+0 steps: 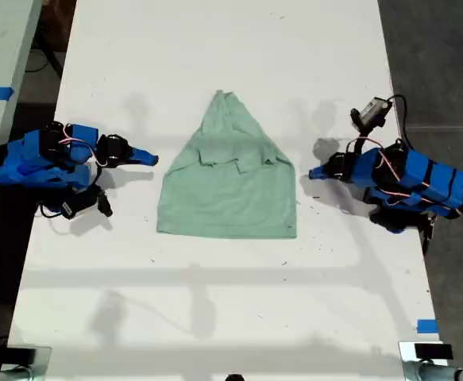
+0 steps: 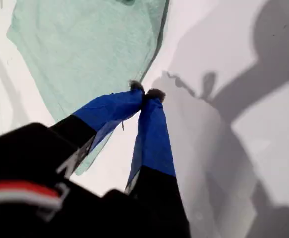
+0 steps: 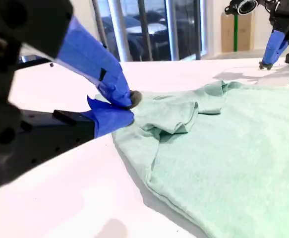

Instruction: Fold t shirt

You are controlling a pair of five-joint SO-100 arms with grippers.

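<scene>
The pale mint-green short-sleeved cloth t shirt (image 1: 231, 198) is lying flat in the middle of the white table (image 1: 215, 63), about midway between its long edges. Its sleeves (image 1: 223, 159) are already turned in, so it is tapering to a point at the collar.

We are holding our first gripper (image 1: 317, 172) just beside the shirt's edge on the exterior view's right, jaws pressed together on nothing. Our second gripper (image 1: 148, 157) is resting near the opposite edge, on the exterior view's left, its jaws likewise closed and empty.

As we are judging it, the lengthwise fold is still waiting.

The risks:
- The cloth is thin, so a pinch could catch only the top layer and pull a tucked sleeve back out.
- If one gripper lifts higher or sooner than the other, the fold could skew.
- Closed tips nudging the edge could bunch it.
</scene>
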